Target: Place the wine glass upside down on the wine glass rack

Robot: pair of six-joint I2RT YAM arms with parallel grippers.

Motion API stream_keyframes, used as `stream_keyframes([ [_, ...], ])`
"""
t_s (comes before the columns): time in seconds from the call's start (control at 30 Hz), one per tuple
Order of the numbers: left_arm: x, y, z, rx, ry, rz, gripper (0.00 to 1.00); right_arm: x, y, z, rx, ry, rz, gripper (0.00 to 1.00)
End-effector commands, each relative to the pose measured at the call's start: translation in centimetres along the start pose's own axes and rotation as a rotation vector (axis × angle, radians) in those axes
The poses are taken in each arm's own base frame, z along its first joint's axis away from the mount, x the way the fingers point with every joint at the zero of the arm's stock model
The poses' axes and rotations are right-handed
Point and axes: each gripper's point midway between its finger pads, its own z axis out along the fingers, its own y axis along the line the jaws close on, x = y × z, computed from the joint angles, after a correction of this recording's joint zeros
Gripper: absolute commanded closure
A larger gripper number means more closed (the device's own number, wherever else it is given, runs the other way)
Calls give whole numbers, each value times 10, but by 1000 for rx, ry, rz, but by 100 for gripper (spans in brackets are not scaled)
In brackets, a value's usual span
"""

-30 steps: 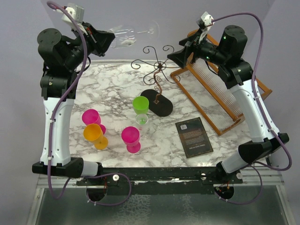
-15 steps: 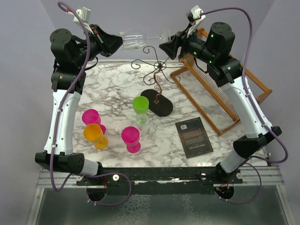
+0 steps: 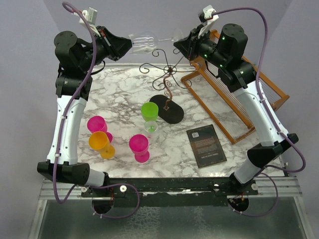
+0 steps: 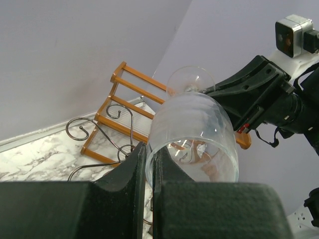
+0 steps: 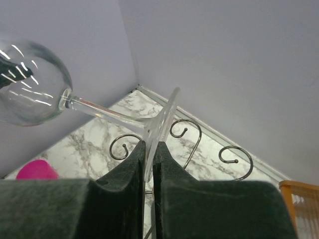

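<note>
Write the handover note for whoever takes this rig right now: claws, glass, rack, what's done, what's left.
Left claw: shut on the bowl rim of the wine glass.
Right claw: shut on the edge of the glass's foot.
Glass: on its side in the air, spanning both claws, above the wine glass rack; no glass on the rack yet.
Done: glass lifted, both claws gripping it.
Left: probably release the left claw, turn the glass bowl-down, slide its foot onto a rack arm.
</note>
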Motion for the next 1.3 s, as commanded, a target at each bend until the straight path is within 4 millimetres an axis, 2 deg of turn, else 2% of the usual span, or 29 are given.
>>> stream_keyframes([
  [0.0,-10,-18,-11,30,-41,16,88,-12,-18,-2,89,-34,-54,99],
  [0.2,-2,-5,-15,-33,-29,19,46,-19,-40,-8,205,-46,-121,99],
  [0.27,0,1,-19,-75,-26,45,36,-22,-50,-10,255,-50,-152,99],
  [0.47,1,27,-37,-247,-25,185,20,-34,-92,-10,456,-69,-338,99],
  [0.63,-1,42,-51,-343,-20,320,17,-42,-127,0,624,-67,-528,99],
  [0.87,1,48,-59,-373,5,418,16,-41,-154,24,727,-19,-764,99],
  [1.07,6,49,-60,-360,23,445,16,-13,-162,53,679,83,-960,99],
  [1.27,6,49,-59,-352,25,464,16,16,-158,72,566,152,-1071,99],
])
